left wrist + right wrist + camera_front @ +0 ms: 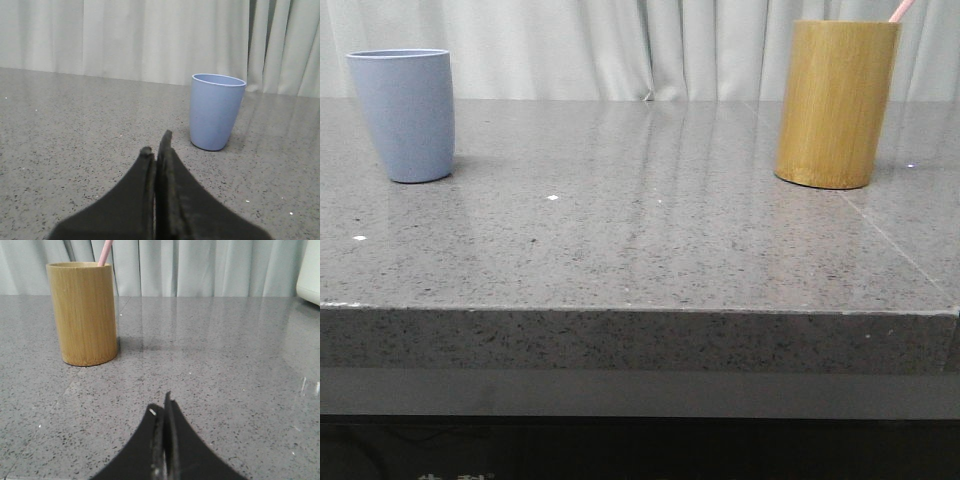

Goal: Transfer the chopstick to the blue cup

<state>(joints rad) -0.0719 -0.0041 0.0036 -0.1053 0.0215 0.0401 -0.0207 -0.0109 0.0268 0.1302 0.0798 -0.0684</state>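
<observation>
The blue cup [405, 113] stands upright at the far left of the grey stone table; it also shows in the left wrist view [216, 111]. A pale pink chopstick [901, 9] sticks out of the tall bamboo holder [834, 103] at the far right; only its slim end shows, also in the right wrist view [104, 252]. My left gripper [156, 146] is shut and empty, low over the table short of the blue cup. My right gripper [161, 407] is shut and empty, well short of the bamboo holder [85, 312]. Neither gripper shows in the front view.
The table's front edge [640, 310] runs across the front view. Pale curtains [620, 45] hang behind the table. A white object [310, 270] sits at the edge of the right wrist view. A seam [900, 245] crosses the tabletop near the holder.
</observation>
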